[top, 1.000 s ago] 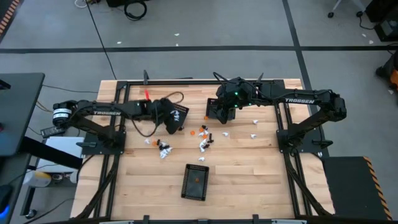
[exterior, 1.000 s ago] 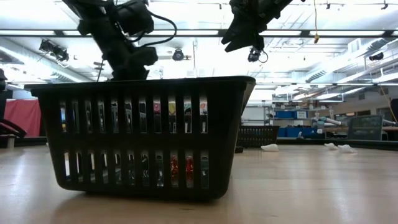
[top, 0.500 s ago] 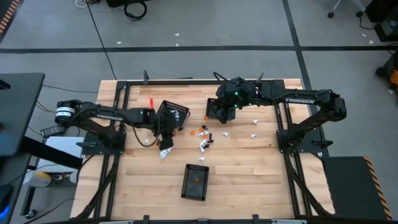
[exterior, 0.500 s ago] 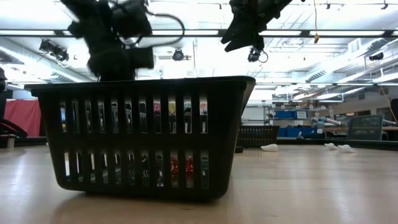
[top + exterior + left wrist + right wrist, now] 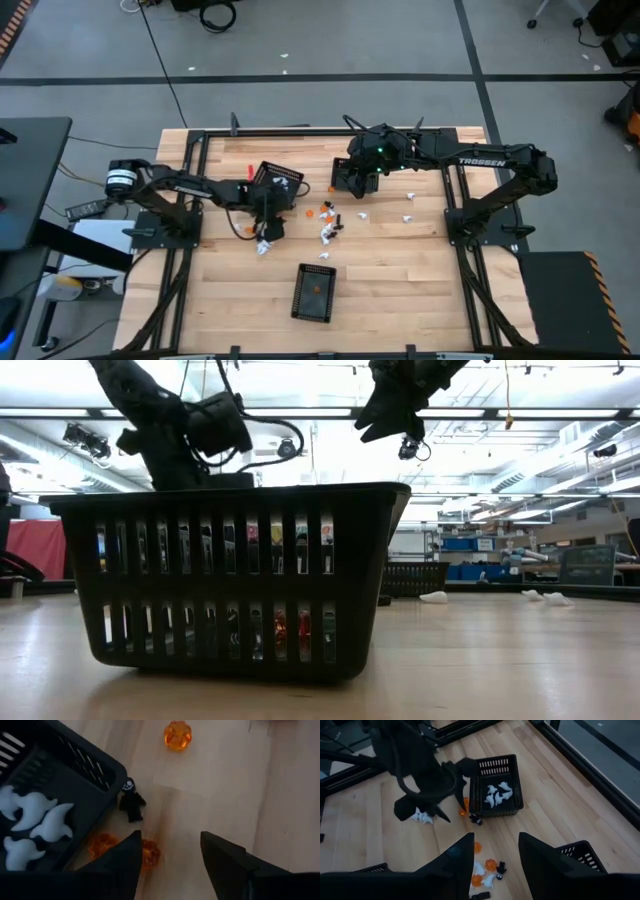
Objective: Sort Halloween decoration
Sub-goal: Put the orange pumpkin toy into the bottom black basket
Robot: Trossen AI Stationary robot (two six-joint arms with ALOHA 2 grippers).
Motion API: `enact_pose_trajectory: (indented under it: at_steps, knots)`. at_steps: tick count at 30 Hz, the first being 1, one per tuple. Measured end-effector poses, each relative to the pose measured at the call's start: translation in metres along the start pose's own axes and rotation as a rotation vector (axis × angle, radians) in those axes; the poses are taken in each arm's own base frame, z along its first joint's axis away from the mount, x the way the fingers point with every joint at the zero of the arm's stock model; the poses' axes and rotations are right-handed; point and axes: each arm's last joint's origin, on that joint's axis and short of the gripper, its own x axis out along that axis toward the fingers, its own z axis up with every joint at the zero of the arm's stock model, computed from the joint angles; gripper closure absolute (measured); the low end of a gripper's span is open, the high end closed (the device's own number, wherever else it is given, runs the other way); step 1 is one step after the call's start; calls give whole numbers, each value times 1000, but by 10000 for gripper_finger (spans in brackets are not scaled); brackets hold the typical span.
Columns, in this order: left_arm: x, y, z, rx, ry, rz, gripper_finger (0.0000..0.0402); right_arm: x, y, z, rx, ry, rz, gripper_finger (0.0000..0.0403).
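Note:
The Halloween decoration is tiny trinkets strewn mid-table: orange and black ones [image 5: 327,212], and white ones [image 5: 263,243]. White ghosts [image 5: 30,817] lie in a black basket [image 5: 281,183]. My left gripper [image 5: 170,857] stands open, low over the table at that basket's near corner, pointing steeply down. An orange trinket [image 5: 150,852] lies by one fingertip, with a black figure [image 5: 131,804] and an orange pumpkin [image 5: 177,735] just ahead. My right gripper [image 5: 495,855] hangs open and empty, high over a second basket [image 5: 350,178].
A third basket [image 5: 314,292] with an orange piece inside stands toward the near edge and fills the low view [image 5: 235,575]. Several white trinkets [image 5: 408,205] lie toward the table's right. A black frame rail [image 5: 330,131] runs around the tabletop.
My left gripper has come off the ghost basket, moving toward the table's near edge and down, and has rolled about its own axis. It now hangs low over the wood beside the basket's near corner. The basket's top, covered by the arm before, now shows.

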Motion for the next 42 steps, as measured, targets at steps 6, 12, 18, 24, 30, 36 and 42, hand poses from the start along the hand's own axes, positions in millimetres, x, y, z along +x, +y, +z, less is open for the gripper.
enact_pose_trajectory:
  at_steps: [6, 12, 18, 24, 30, 36, 42]
  knots:
    - [12, 3, -4, -6, 43, 13, 204, 0, 0, 0, 6, 5, 5, 243]
    - [16, 3, -5, 7, 67, 23, 207, 0, 0, -1, 14, 10, 8, 243]
    - [8, 2, -3, -23, 112, -4, 207, 0, 0, -1, 14, 17, 6, 243]
    - [-6, 3, -7, 45, 172, 7, 207, 0, -1, 0, 6, 1, 5, 243]
    - [-24, 4, -9, 59, 168, 5, 207, 0, -2, 2, 8, -13, -2, 243]
    - [-23, 3, -5, 136, 120, -4, 207, 0, -2, 3, 4, -24, 0, 243]
    - [-9, 2, -5, 139, 136, -4, 207, 0, -2, 3, 2, -27, 1, 243]
